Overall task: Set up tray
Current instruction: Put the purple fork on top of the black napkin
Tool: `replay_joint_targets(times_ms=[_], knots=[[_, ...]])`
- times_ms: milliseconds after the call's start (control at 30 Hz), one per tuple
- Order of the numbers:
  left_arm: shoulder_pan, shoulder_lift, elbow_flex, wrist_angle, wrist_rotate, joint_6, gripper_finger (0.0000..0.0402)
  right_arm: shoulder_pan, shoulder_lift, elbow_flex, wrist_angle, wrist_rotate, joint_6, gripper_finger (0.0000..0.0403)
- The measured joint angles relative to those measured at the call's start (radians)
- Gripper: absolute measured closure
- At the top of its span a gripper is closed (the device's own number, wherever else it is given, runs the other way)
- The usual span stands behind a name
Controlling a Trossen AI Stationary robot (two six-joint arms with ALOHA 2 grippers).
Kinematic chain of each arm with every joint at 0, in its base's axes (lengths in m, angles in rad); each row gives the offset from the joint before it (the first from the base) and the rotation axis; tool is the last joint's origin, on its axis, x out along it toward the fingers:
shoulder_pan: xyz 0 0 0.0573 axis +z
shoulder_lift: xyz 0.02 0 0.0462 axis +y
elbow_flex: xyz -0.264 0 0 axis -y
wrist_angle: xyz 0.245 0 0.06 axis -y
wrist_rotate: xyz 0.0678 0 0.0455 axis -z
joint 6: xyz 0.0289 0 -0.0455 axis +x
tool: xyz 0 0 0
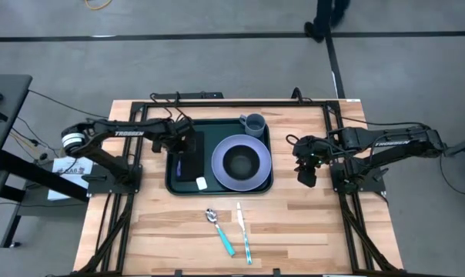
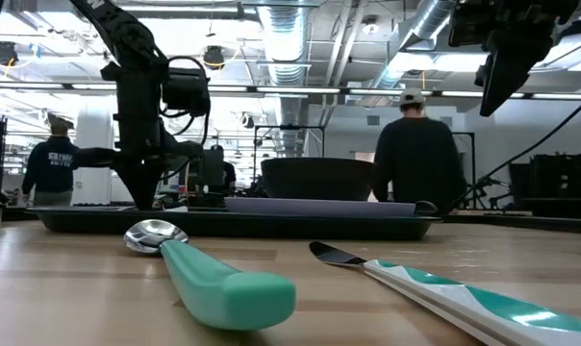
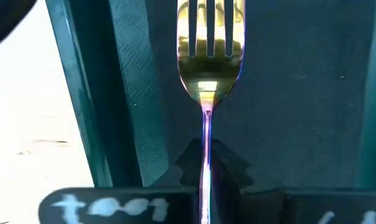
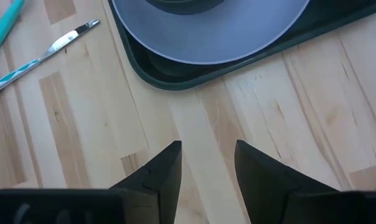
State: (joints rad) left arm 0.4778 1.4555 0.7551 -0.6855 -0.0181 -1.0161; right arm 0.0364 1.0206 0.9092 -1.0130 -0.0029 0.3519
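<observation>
My left gripper (image 1: 188,141) is clamped on a fork (image 3: 206,74), whose neck runs out between my fingers with the tines pointing away from the wrist. In the left wrist view the fork hangs over a black napkin (image 3: 281,93) lying in the tray (image 3: 82,106); whether the tines touch the napkin I cannot tell. From above, this gripper sits left of centre in the frame, over the left part of the dark green tray (image 1: 171,181), with the napkin (image 1: 188,165) just below it in the picture.

The relation that matters: the napkin's long axis runs up-and-down in the overhead frame, and the fork appears to lie along that same line, so I judge the next move is a straight lowering and release, not a turn. The left arm is plainly the nearer one for this.

Further right on the tray are the lavender plate (image 1: 242,162) with a dark bowl (image 1: 239,161) on it, and a blue-grey cup (image 1: 253,123) in the upper right corner. A spoon (image 1: 221,230) and a knife (image 1: 243,233) with teal handles lie on the wooden table (image 1: 309,223) below the tray, near each other.

My right gripper (image 1: 306,175) waits right of the tray, over bare table, fingers narrowly apart and holding nothing.
</observation>
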Motion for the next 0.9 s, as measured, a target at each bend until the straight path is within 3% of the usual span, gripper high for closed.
replay_joint_targets(times_ms=[633, 900], knots=[[0.02, 0.005, 0.0, 0.008, 0.014, -0.022, 0.0401, 0.0, 0.0, 0.0, 0.001, 0.0, -0.001, 0.0265], [0.02, 0.005, 0.0, 0.008, 0.013, -0.027, 0.0368, 0.0, 0.0, 0.0, 0.001, 0.0, -0.002, 0.0265]])
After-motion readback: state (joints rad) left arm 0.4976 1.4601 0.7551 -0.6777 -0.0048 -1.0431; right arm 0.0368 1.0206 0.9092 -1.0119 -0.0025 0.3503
